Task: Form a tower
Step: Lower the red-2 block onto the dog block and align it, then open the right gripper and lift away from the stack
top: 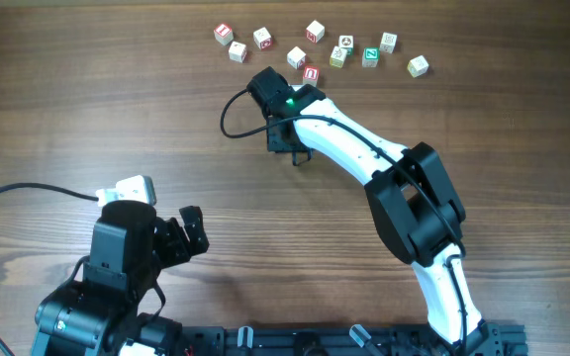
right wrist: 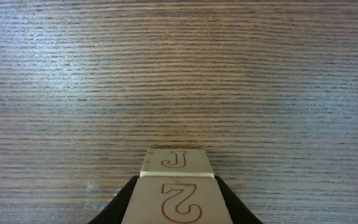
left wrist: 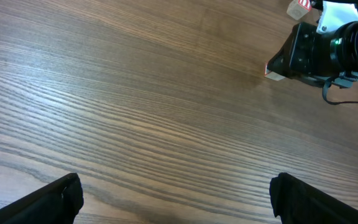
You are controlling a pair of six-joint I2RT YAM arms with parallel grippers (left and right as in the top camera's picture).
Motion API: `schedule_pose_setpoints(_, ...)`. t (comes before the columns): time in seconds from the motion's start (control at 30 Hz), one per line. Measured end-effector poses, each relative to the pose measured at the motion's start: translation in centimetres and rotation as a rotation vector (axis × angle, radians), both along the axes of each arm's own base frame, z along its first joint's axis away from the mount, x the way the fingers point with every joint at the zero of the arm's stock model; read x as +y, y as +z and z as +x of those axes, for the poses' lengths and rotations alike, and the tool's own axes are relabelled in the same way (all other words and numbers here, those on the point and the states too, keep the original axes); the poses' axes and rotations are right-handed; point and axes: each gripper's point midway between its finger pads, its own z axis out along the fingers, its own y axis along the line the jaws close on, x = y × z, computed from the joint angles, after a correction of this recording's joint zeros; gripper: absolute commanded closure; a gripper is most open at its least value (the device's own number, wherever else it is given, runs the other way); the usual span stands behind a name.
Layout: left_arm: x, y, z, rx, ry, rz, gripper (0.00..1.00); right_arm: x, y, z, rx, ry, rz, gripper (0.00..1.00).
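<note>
The tower [right wrist: 178, 186] is showing as two pale wooden faces at the bottom centre of the right wrist view, a red-outlined "2" nearer and a "J" beyond, meeting at a thin seam. Its long axis is running up the frame, the "J" end meeting the tabletop [right wrist: 179, 74]. The right jaws are pressing both sides of the "2" cube. The left jaws are gaping wide, holding nothing. Loose cubes [top: 315, 49] are lying across the overhead view's top.

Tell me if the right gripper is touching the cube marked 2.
Touching. Right wrist view: the fingers of the right gripper sit flush against both sides of the cube marked 2.
</note>
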Motion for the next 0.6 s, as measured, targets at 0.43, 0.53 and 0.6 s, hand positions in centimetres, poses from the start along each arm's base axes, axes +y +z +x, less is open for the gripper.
schedule_pose_setpoints(0.43, 0.00, 0.00, 0.00, 0.000, 0.000, 0.000, 0.00, -0.60, 0.09, 0.15, 0.010, -0.067, 0.004, 0.23)
schedule_pose_setpoints(0.53, 0.00, 0.00, 0.00, 0.000, 0.000, 0.000, 0.00, -0.40, 0.61, 0.44, 0.006, -0.072, 0.009, 0.12)
schedule_pose_setpoints(0.6, 0.00, 0.00, 0.00, 0.000, 0.000, 0.000, 0.00, -0.34, 0.90, 0.52, 0.004, -0.072, 0.010, 0.05)
